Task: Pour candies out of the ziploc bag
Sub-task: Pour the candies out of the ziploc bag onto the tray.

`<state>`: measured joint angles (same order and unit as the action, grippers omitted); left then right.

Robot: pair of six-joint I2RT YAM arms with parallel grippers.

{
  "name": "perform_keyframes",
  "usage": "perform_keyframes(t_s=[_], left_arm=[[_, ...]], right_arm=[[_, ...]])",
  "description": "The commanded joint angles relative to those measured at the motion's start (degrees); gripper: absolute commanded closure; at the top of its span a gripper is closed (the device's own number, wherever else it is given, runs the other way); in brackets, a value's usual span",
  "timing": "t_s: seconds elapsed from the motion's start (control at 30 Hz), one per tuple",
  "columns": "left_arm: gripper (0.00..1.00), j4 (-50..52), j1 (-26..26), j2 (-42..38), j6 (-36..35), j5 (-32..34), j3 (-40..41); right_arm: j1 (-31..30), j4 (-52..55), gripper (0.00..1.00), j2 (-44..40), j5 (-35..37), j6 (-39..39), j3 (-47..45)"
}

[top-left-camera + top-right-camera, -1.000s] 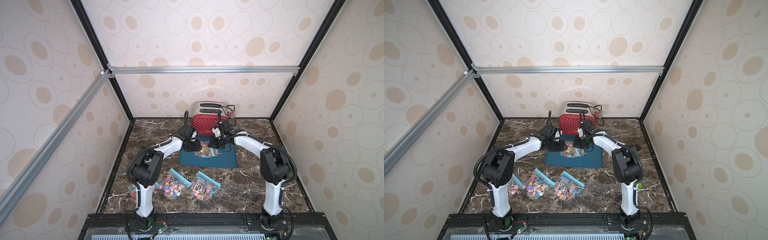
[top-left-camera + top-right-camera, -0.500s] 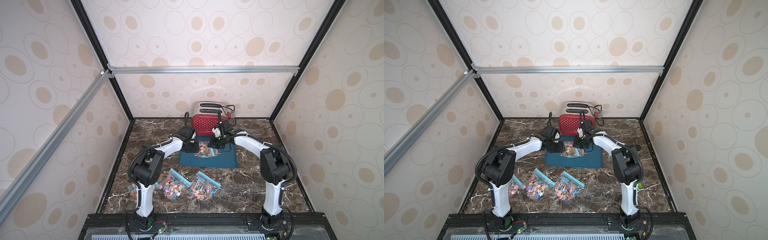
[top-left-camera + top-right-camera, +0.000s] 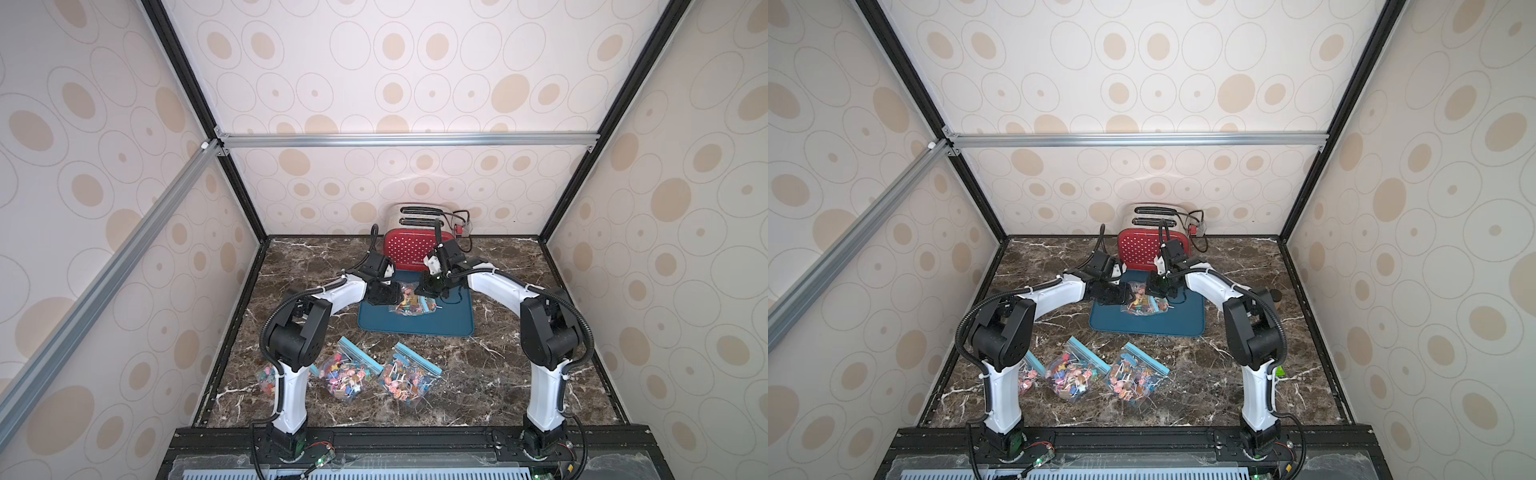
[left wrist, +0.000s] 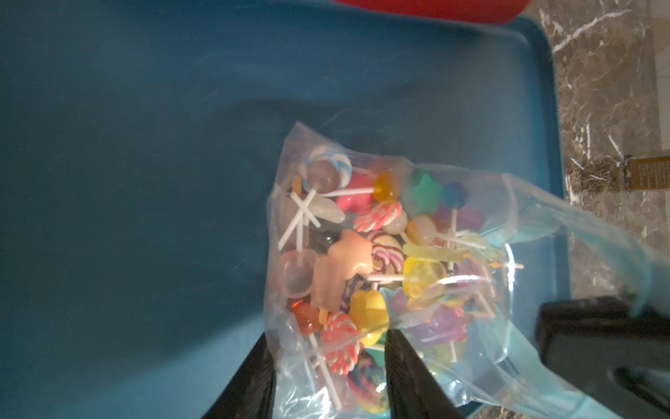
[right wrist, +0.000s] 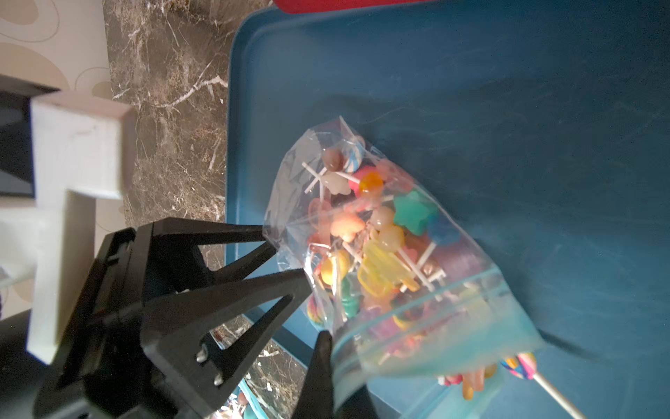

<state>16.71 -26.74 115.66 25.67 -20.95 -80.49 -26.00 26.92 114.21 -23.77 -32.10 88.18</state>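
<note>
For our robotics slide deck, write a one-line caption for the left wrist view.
Left gripper stands open at the edge of a clear ziploc bag of colourful lollipop candies over a blue tray.

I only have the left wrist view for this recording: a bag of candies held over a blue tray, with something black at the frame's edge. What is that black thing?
Observer: It is the right gripper, shut on the blue zip edge of the ziploc bag.
Reviewer: Has anything got out of the bag?
Observer: In the right wrist view a few candies show past the zip edge, over the tray. I cannot tell whether they rest on it.
Reviewer: Any other bags around?
Observer: Yes, three more filled bags lie on the marble table near the arm bases, in both top views.
</note>
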Motion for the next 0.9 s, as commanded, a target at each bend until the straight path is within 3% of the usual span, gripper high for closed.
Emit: perform_keyframes(t_s=[0.0, 0.1, 0.23, 0.87], left_arm=[[0.55, -2.0, 1.0, 1.1, -0.8, -1.1, -1.0], [0.67, -2.9, 1.3, 1.3, -0.4, -1.0, -0.4], [0.99, -3.7, 1.5, 0.7, 0.2, -0.8, 0.3], [1.0, -1.2, 1.3, -9.9, 0.5, -2.2, -3.5]], right_arm=[[-0.6, 0.4, 1.0, -1.4, -0.2, 0.0, 0.4], [-0.6, 0.4, 1.0, -1.4, -0.2, -0.1, 0.4], [-0.7, 0.4, 1.0, -1.4, -0.2, -0.1, 0.4], [-0.7, -0.1, 1.0, -2.0, 5.7, 0.1, -1.1]])
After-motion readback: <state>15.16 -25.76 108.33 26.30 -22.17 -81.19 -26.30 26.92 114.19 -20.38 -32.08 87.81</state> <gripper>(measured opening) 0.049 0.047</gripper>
